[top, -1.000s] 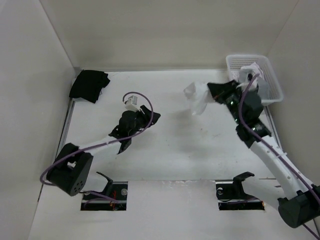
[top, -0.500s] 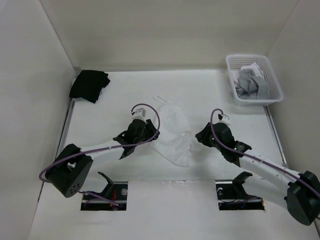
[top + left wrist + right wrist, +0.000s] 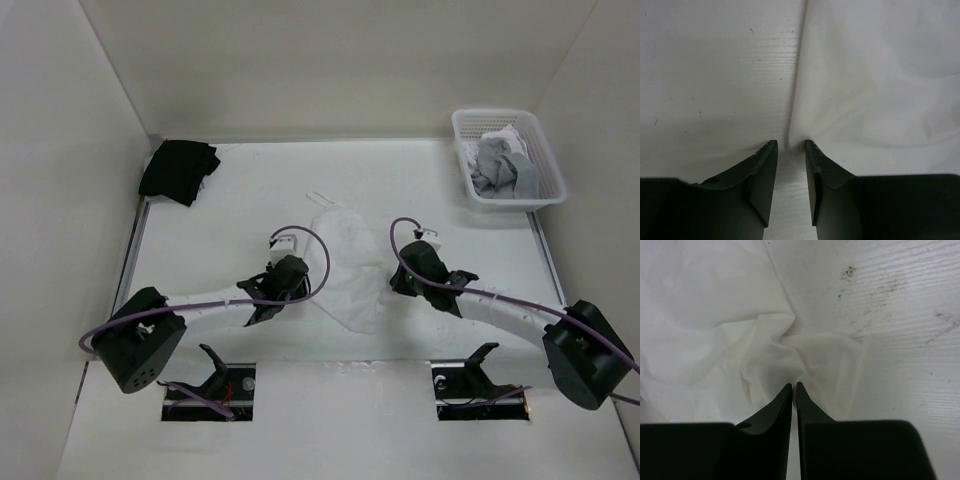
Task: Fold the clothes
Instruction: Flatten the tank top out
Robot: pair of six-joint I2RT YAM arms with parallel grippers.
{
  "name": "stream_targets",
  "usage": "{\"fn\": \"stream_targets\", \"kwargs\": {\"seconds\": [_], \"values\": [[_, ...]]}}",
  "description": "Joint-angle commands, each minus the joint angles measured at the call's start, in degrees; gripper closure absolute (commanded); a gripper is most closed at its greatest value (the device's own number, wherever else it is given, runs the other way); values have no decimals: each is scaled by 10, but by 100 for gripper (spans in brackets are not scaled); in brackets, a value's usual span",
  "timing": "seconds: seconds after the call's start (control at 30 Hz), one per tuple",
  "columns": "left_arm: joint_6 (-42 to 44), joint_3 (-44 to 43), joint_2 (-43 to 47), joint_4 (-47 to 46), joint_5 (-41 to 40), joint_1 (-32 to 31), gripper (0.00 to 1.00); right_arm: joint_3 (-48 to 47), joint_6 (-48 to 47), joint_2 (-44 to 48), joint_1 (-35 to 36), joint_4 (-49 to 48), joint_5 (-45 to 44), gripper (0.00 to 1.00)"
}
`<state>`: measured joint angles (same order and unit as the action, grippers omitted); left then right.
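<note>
The white top point(image 3: 345, 265) lies out on the tabletop point(image 3: 220, 200) between the two arms, spread but rumpled, and no fold shows in it yet. By the look of it, the job is just past its opening grab, with the top laid out and being gripped again.

The left fingers point(image 3: 769, 154) are down at the tabletop, standing a little apart, and the cloth's edge runs right into the gap at their tips. No pinch is visible there.

The right fingers point(image 3: 785, 401) are all but together, only a slit between them. The fabric is puckered and gathered straight ahead of their tips, which reads as a pinch on the top's other side.

What's left looks like nearly everything: secure both holds, lift and smooth the cloth, then lay one part over another.
</note>
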<state>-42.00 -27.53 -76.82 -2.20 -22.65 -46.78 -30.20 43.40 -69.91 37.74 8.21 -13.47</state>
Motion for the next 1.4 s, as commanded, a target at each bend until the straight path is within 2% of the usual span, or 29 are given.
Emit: {"fn": "stream_targets", "kwargs": {"seconds": [0.0, 0.1, 0.13, 0.2, 0.27, 0.33, 0.4, 0.43, 0.5, 0.6, 0.63, 0.7, 0.73, 0.8, 0.83, 0.9, 1.03, 1.17, 1.37], "values": [[3, -33, -45, -31, 9, 37, 88, -35, -9, 4, 28, -35, 25, 93], [17, -85, -88, -69, 6, 95, 93, -42, -4, 26, 47, -24, 42, 94], [19, -129, -109, -83, 10, 130, 94, -45, -2, 45, 52, -8, 45, 94], [24, -156, -121, -91, 8, 141, 94, -45, 4, 71, 53, 6, 47, 94], [52, -256, -170, -96, 2, 168, 94, -35, 7, 100, 53, 12, 63, 94], [68, -312, -204, -89, 3, 179, 87, -22, 14, 105, 43, -1, 78, 93], [82, -351, -221, -63, 10, 183, 70, -11, 20, 90, 16, -32, 92, 93], [82, -351, -219, -57, 11, 183, 66, -7, 24, 80, 13, -48, 95, 93], [77, -306, -182, -50, 0, 181, 60, -4, 27, 41, 2, -94, 103, 91], [58, -196, -84, -47, -3, 163, 65, -7, 30, -8, -18, -137, 100, 84], [47, -126, -10, -22, -5, 141, 67, -11, 24, -16, -20, -157, 108, 72], [18, -65, 63, 30, -10, 116, 71, -9, 13, -11, -20, -164, 104, 59], [-16, -23, 110, 83, -5, 96, 74, -3, 9, -3, -20, -166, 101, 57], [-42, 2, 134, 109, 7, 78, 73, 6, 8, 8, -20, -168, 99, 57], [-57, 13, 144, 115, 25, 62, 70, 16, 8, 19, -20, -173, 94, 57], [-70, 15, 136, 112, 48, 46, 63, 29, 7, 34, -23, -179, 92, 57], [-62, -7, 79, 76, 73, 23, 55, 50, 10, 54, -24, -182, 89, 57], [-56, -11, 35, 48, 82, 26, 55, 72, 17, 67, -22, -195, 89, 57], [-58, -9, 34, 23, 90, 36, 55, 85, 20, 65, -21, -200, 88, 57]]}}
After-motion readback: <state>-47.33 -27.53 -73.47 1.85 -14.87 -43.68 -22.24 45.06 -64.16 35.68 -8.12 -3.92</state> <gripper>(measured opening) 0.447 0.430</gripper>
